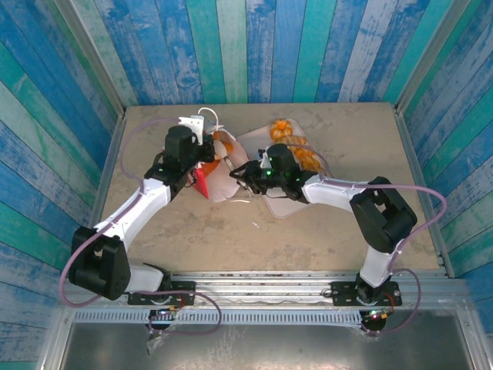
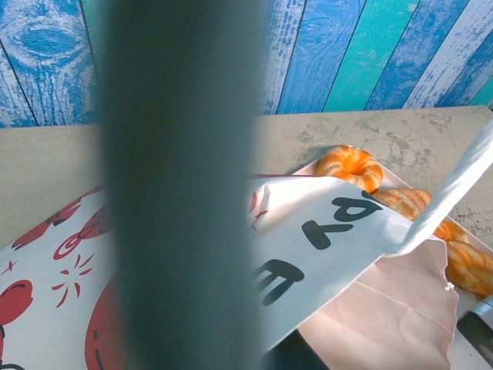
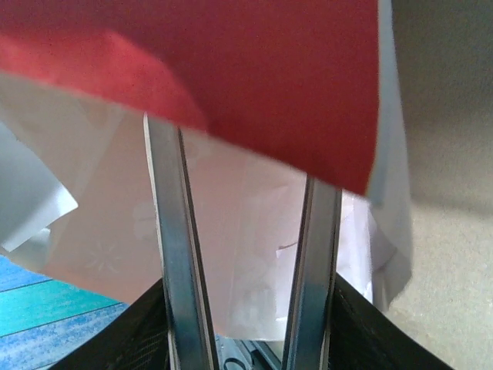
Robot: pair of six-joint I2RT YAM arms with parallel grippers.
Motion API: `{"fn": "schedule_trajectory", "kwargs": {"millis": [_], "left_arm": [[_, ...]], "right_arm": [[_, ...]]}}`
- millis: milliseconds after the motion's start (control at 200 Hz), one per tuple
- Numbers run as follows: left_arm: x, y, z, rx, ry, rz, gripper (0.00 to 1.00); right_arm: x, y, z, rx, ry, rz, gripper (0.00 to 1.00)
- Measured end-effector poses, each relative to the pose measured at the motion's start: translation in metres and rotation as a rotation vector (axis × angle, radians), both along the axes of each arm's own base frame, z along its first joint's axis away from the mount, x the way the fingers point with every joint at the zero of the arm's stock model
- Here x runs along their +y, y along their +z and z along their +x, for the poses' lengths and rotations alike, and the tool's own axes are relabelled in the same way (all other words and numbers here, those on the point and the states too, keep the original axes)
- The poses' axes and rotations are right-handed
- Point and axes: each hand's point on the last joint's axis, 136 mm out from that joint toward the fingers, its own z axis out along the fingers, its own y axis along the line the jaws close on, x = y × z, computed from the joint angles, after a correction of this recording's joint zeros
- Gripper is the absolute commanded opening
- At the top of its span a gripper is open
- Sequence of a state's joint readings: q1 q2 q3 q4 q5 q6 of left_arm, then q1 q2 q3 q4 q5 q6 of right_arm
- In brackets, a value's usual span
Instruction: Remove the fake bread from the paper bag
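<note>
Left gripper, seen from above, is pinching shut on the paper bag, which is lying crumpled between it and the right gripper. Several pieces of fake bread are sitting on the pale-pink tray just behind the right gripper, so the emptying is looking well along, though anything left inside is hidden. From the left wrist, a blurred finger is crossing matte white paper printed in red, with glossy orange twisted rolls lying beyond it. From the right wrist, two slim metal fingers are standing moderately parted and empty, with the bag's red band hanging over their tips.
</note>
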State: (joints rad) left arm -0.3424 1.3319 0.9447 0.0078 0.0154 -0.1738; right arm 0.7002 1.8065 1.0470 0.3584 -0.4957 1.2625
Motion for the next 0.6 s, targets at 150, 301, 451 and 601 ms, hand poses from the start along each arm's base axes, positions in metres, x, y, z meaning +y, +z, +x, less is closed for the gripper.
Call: {"fn": "schedule_trajectory", "kwargs": {"millis": [150, 301, 451, 601], "left_arm": [[0.0, 0.0, 0.0, 0.0, -0.002, -0.001, 0.08], [-0.001, 0.0, 0.0, 0.0, -0.003, -0.001, 0.08], [-0.001, 0.0, 0.0, 0.001, -0.005, -0.001, 0.08], [-0.001, -0.001, -0.001, 0.005, -0.006, 0.0, 0.08]], "right_arm": [[0.003, -0.001, 0.004, -0.006, -0.007, 0.018, 0.49], [0.004, 0.001, 0.008, -0.018, -0.015, 0.034, 0.49], [0.006, -0.005, 0.011, -0.02, -0.018, 0.039, 0.49], [0.009, -0.013, 0.015, -0.018, -0.017, 0.036, 0.48]]}}
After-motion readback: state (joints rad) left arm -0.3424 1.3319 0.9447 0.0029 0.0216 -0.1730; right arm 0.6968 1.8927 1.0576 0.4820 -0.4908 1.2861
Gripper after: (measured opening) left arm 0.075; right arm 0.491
